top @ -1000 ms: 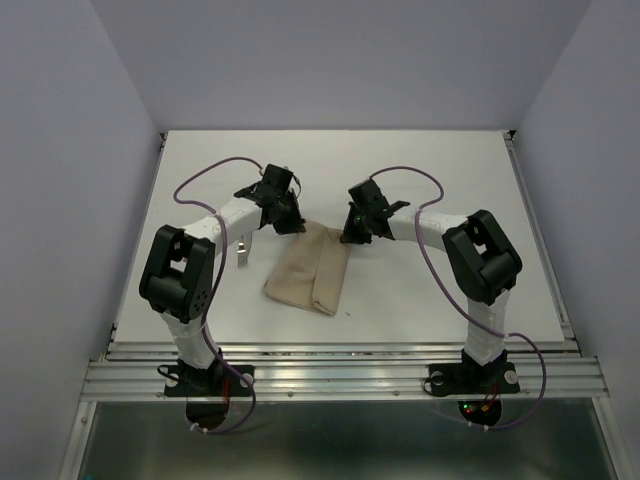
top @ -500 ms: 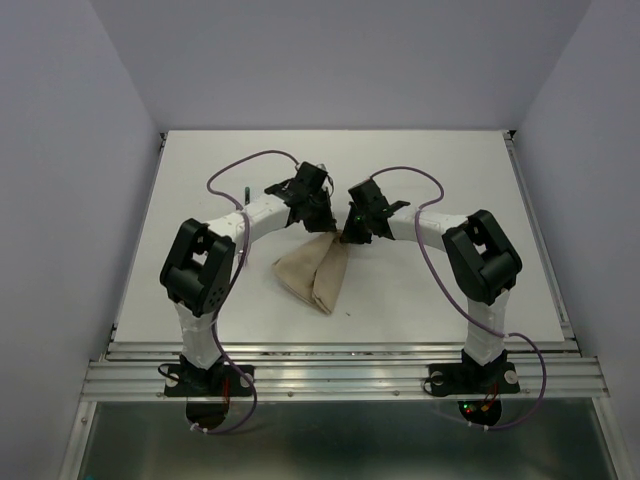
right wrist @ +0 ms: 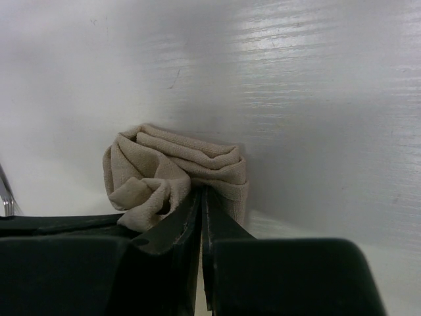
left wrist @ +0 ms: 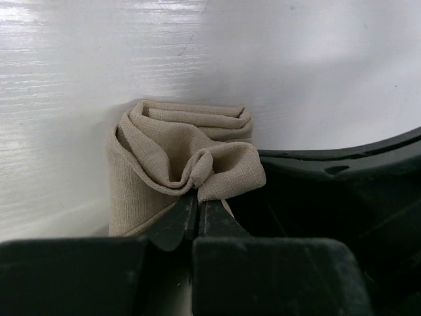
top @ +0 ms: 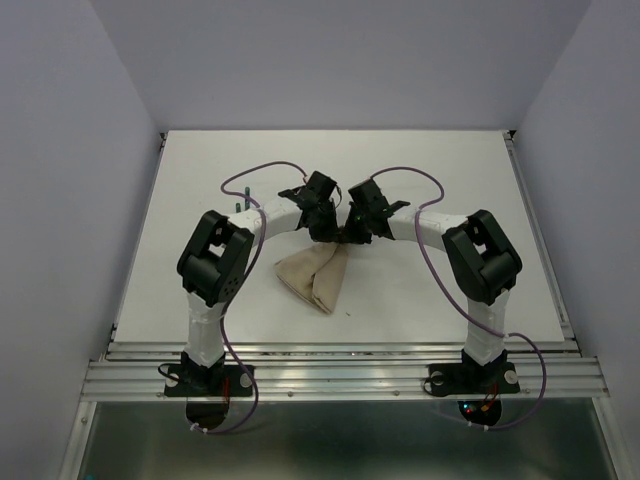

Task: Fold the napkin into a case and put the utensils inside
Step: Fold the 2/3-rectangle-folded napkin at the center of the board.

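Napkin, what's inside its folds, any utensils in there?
Only cloth layers show at the end of the napkin, pinched by the left gripper and right gripper. Deeper inside is covered.

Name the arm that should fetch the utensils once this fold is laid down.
Left. The utensils show their green handles beside the left arm, across the napkin from the right gripper. Both grippers are shut on napkin corners, so the left gripper would probably need to release first.

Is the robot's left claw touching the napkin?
Touching. The left wrist view shows the left gripper pinched shut on a bunched fold of the napkin, with the cloth squeezed right between its tips.
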Robot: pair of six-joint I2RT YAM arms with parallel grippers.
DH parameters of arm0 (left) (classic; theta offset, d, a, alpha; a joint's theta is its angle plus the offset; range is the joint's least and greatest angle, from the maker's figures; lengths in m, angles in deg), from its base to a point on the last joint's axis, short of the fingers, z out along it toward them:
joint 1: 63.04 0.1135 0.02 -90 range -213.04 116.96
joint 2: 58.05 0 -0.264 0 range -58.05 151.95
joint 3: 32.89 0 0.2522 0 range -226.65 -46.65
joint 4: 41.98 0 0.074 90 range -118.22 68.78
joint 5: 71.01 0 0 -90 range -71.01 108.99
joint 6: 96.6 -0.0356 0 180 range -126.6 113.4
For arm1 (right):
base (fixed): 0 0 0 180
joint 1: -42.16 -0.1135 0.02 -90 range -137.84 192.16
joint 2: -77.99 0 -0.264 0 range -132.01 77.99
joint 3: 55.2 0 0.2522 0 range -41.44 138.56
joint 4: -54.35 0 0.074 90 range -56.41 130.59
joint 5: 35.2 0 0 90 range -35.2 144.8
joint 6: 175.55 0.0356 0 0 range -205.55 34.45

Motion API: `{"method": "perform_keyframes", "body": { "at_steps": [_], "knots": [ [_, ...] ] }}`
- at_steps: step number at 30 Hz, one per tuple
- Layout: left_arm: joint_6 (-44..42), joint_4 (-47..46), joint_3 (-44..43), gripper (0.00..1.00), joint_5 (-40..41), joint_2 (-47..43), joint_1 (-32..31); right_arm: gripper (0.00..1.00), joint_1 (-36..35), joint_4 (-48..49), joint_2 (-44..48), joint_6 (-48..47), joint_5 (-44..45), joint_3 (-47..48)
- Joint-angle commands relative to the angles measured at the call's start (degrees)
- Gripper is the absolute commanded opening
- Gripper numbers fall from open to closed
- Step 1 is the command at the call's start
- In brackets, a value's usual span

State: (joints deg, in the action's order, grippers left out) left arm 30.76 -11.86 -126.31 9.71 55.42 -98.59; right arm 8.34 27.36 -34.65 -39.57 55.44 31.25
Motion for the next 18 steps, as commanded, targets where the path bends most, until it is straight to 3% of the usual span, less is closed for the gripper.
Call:
{"method": "perform_keyframes", "body": {
  "at_steps": [1, 10, 18],
  "knots": [
    [0.16, -0.19, -2.34, 0.0, -0.21, 1.05, -0.48, 0.09, -0.37, -3.55, -1.09, 0.08, 1.64, -1.14],
    [-0.71, -0.54, -1.12, 0.0, -0.48, 4.57, -0.48, 0.1, -0.37, -3.46, 3.03, 0.95, 2.34, -1.67],
    [-2.03, -0.89, 0.82, 0.0, -0.3, 5.44, -0.48, 0.34, -0.37, -3.46, 10.06, 2.27, 6.74, -3.25]
  ]
}}
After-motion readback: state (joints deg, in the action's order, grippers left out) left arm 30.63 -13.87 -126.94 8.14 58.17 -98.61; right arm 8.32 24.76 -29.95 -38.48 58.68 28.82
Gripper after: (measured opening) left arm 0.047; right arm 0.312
